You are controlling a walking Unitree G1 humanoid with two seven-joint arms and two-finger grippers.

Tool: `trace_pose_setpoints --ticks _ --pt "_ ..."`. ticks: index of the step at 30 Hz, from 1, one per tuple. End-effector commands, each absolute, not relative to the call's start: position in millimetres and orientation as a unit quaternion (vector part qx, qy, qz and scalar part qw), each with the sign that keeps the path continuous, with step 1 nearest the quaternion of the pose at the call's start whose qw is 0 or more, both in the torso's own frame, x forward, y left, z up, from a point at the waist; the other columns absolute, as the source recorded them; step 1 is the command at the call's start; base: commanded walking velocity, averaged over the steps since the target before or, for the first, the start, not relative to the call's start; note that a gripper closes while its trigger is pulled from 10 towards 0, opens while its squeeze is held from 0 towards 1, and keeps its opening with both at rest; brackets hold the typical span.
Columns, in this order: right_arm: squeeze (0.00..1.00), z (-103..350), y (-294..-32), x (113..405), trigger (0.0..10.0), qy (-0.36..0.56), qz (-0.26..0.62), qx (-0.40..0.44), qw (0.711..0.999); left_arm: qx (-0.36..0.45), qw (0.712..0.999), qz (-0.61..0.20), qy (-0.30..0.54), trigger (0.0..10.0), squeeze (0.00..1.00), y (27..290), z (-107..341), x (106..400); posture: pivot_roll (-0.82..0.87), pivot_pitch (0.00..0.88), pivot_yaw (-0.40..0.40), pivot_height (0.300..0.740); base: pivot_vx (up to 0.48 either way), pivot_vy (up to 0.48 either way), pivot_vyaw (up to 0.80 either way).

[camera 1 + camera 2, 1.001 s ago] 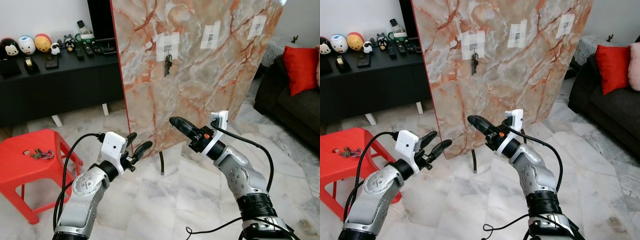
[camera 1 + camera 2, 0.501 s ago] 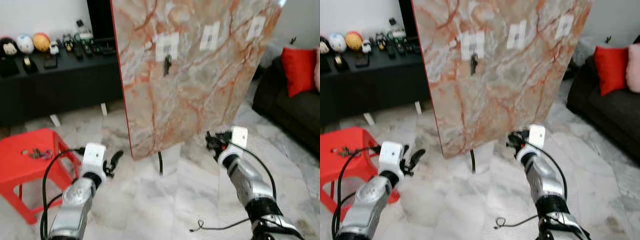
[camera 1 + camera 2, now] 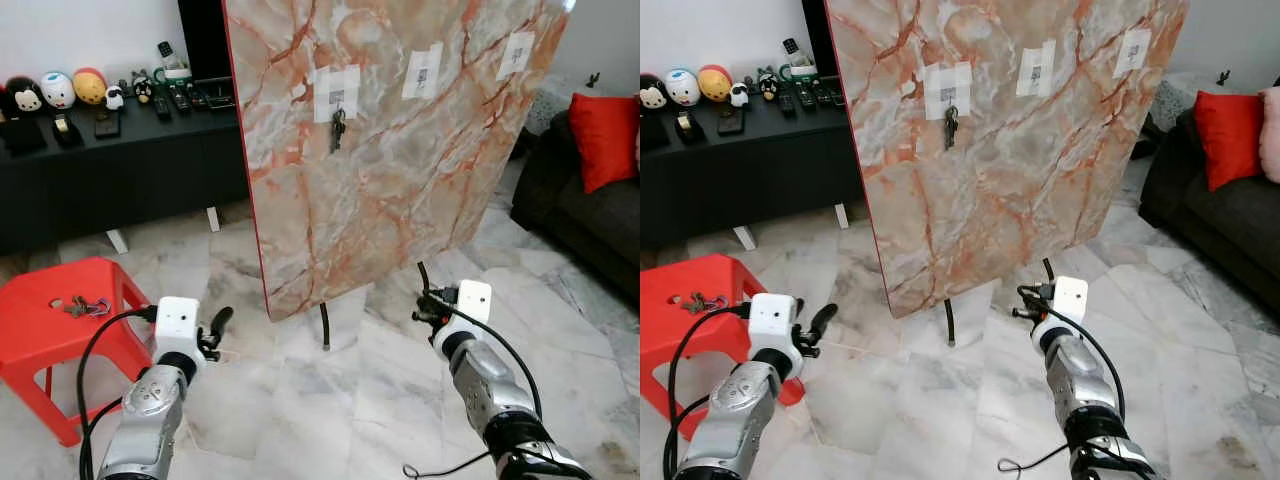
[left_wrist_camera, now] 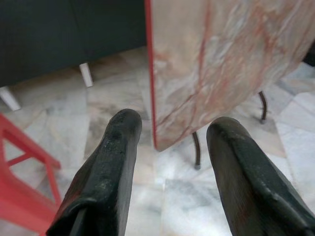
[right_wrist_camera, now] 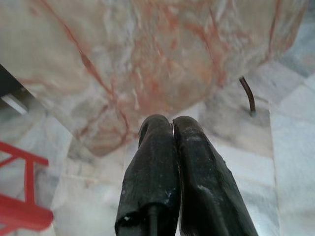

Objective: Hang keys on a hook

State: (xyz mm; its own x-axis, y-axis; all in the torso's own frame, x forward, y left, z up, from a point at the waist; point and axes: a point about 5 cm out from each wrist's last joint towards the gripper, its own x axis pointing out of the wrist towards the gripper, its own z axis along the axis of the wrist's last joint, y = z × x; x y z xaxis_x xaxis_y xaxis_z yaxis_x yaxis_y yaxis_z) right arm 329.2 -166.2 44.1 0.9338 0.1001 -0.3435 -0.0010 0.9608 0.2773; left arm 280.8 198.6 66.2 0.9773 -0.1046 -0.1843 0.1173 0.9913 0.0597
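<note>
A dark bunch of keys (image 3: 337, 127) hangs on the left of three taped hooks on the upright marble board (image 3: 400, 180). The middle hook (image 3: 422, 70) and right hook (image 3: 516, 52) are bare. A second bunch of keys (image 3: 78, 305) lies on the red stool (image 3: 40, 330) at the left. My left gripper (image 3: 218, 322) is low beside the stool, open and holding nothing, its fingers (image 4: 118, 147) spread apart. Low in front of the board's foot, my right gripper (image 3: 423, 298) is shut with nothing in it, its fingers (image 5: 157, 147) pressed together.
A black cabinet (image 3: 120, 170) with toys and remotes stands behind the stool. At the right is a dark sofa (image 3: 590, 220) with a red cushion (image 3: 603, 135). The board rests on thin metal legs (image 3: 323, 325) over marble floor.
Both arms have dropped from chest height and drawn back from the board toward my body. The right gripper no longer reaches toward the marble board.
</note>
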Motion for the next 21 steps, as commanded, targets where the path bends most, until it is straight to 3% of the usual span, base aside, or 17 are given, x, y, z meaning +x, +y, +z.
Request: trace_pose_setpoints --ticks 1,12,21 --pt "0.0 52.7 -167.8 334.9 10.0 0.158 0.018 0.14 0.977 0.035 0.995 -0.061 0.074 10.0 0.0 195.7 70.8 283.5 0.0 0.0 -0.062 0.74 0.0 0.0 0.0" --pt "0.0 54.0 -167.5 336.2 10.0 0.152 0.004 0.145 0.978 0.033 0.995 -0.073 0.056 10.0 0.0 189.2 78.9 285.2 0.01 0.0 -0.062 0.74 0.0 0.0 0.0" --pt "0.0 58.1 -166.5 339.3 10.0 0.146 0.001 0.147 0.978 0.031 0.995 -0.076 0.048 10.0 0.0 187.6 82.3 284.4 0.01 0.0 -0.064 0.74 -0.192 0.0 0.0"
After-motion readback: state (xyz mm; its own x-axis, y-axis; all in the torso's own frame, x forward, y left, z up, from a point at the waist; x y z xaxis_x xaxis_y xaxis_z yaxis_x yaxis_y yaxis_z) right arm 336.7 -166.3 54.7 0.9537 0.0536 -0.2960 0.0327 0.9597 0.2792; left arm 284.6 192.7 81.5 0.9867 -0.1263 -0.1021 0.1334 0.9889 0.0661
